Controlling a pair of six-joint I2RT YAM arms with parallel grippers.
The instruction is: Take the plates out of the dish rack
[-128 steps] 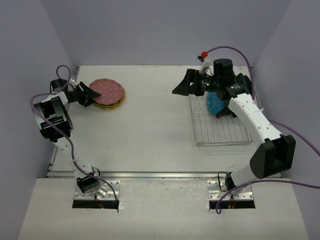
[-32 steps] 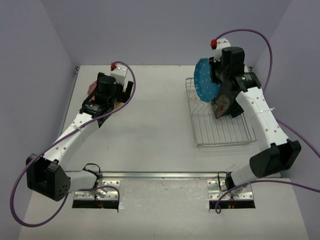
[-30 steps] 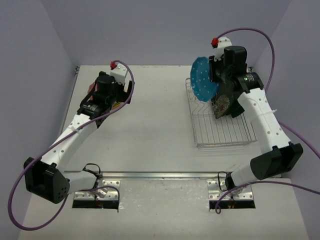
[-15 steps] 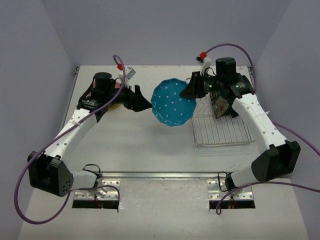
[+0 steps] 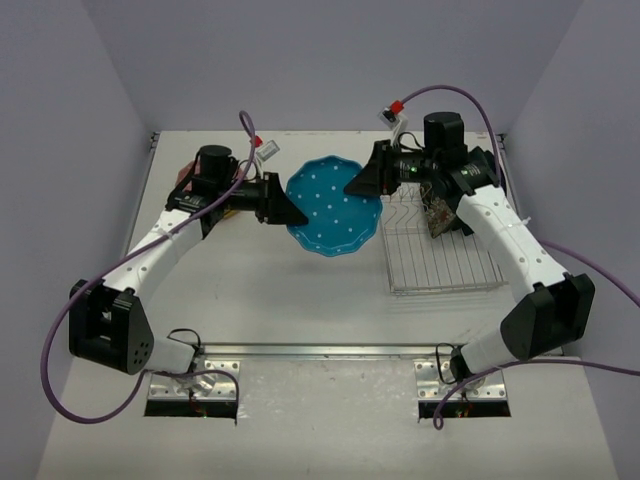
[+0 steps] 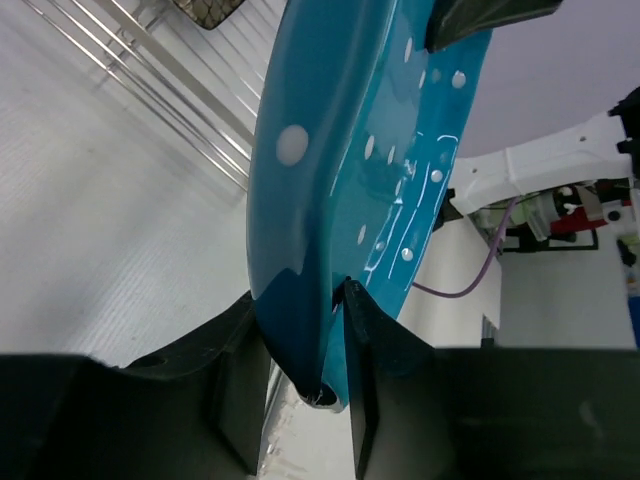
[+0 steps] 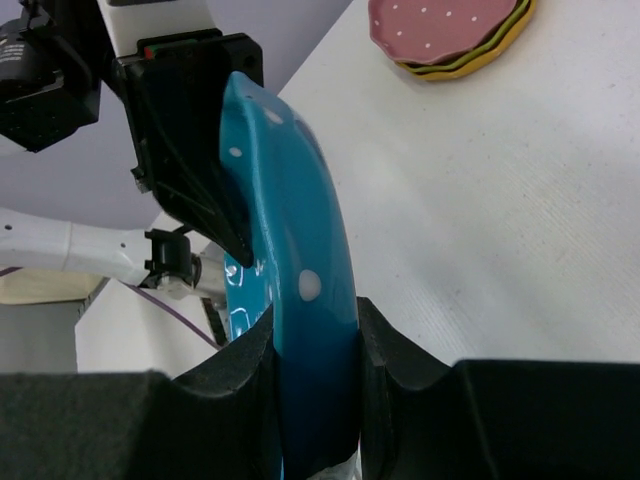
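At frame centre the glossy blue plate, scalloped and white-dotted, hangs over the bench; left claw and right claw each pinch its rim.

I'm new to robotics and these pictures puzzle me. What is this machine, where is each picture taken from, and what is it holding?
Two robot arms are bolted at the near edge of a table. One picture looks down from above; the other two come from a camera on each wrist, showing its own black fingers. The left gripper and right gripper both clamp one blue plate in the air between them. Right: a wire dish rack holding a dark plate. Far left: a stack of plates, pink on top.
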